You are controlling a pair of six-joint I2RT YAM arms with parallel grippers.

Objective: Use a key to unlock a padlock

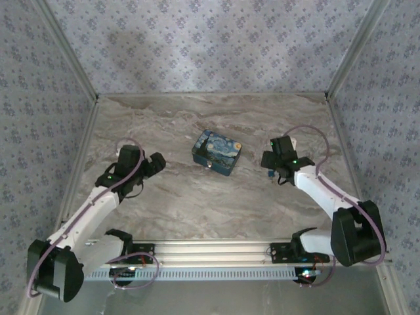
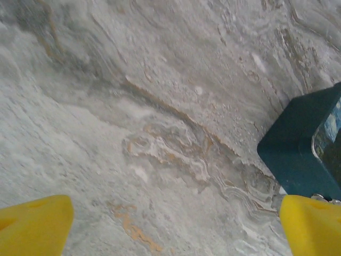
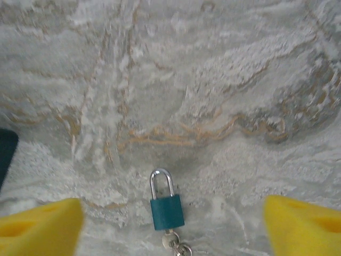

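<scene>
Your left end effector [image 2: 173, 226] and right end effector [image 3: 171, 226] both gaped wide, nothing held. Padlock [image 3: 167, 212] lay flat on surface [image 3: 224, 96] between right fingers, key [image 3: 169, 241] seated in keyhole. Judged step: grasp pending. Next move required padlock body pinned, key turned.

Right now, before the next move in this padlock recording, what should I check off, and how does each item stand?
1. Right hand open and empty: ok.
2. Left hand open and empty: ok.
3. Padlock lying free on the table, between the right hand's fingers and touching neither: ok.
4. Key seated in the padlock's bottom end: ok.
5. Shackle released: cannot tell; both legs appear to reach the body.
6. Box apart from the padlock: ok.
</scene>
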